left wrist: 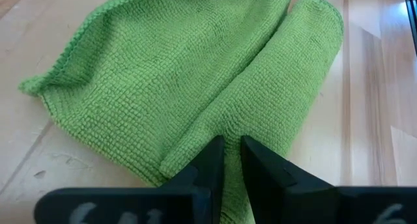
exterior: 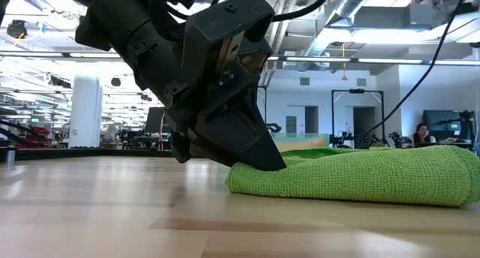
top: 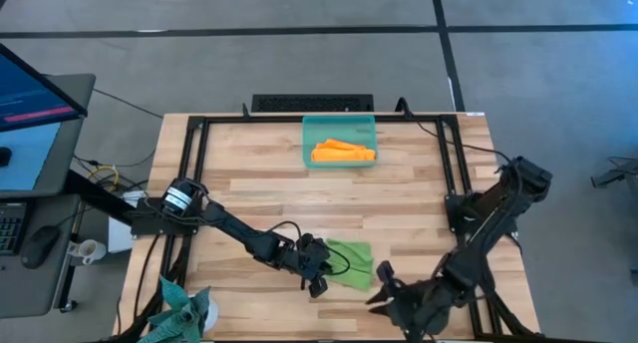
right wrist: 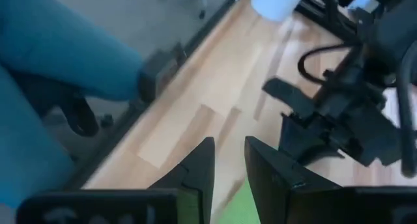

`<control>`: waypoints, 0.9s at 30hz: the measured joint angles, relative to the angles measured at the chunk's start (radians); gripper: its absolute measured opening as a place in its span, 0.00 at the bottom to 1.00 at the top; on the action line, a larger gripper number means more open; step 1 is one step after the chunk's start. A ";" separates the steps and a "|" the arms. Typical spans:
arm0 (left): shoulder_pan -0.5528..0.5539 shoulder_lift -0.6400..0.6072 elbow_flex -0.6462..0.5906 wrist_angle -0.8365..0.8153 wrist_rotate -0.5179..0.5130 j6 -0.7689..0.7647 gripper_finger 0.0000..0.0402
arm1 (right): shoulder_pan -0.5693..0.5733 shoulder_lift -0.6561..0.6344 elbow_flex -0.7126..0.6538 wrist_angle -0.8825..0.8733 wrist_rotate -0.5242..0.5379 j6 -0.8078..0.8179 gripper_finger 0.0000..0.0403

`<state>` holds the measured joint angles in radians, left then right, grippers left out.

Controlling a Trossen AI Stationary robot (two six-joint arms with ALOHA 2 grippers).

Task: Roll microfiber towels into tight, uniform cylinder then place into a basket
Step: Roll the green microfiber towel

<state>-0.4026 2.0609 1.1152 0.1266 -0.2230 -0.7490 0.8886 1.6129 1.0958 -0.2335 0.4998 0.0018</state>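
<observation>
Left gripper (left wrist: 232,160): jaws nearly pressed together, only a thin slit between them, tips down on the rolled fold of the lime green towel (left wrist: 195,81) and apparently nipping a ridge of its pile at the near end of the roll. In the left wrist view, roll running away from the jaws on a diagonal, from bottom centre toward the upper right of the frame; flat unrolled part spread to the upper left. Long axis of the roll therefore roughly in line with the jaws, not across them. In the low view, same gripper (exterior: 262,162) planted on the left end of the green towel (exterior: 360,175), cloth stretching off to the right edge of the frame, flat on the table (exterior: 112,205). In the high view, left gripper (top: 317,266) just left of the towel (top: 354,262) at lower centre; right gripper (top: 382,285) just beside the towel's lower right corner, jaws partly spread and holding nothing, in its wrist view (right wrist: 228,162) only a sliver of green at the bottom edge. Both near, left alone in contact. Probably mid-roll, with the flat part yet to be wound up. Teal basket (top: 339,124) well apart at upper centre, orange towel (top: 342,153) already inside it.
</observation>
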 joint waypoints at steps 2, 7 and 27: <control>0.000 0.000 0.000 0.000 0.000 0.000 0.12 | -0.007 0.023 0.000 -0.009 0.003 -0.009 0.27; 0.000 0.000 0.000 0.000 0.000 0.001 0.12 | -0.043 0.079 0.000 -0.022 0.001 -0.010 0.27; 0.001 0.000 0.000 0.000 0.000 0.009 0.12 | -0.099 0.290 0.001 -0.098 -0.081 0.198 0.64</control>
<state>-0.4020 2.0609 1.1152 0.1265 -0.2227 -0.7403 0.7896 1.9032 1.0966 -0.3316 0.4185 0.2001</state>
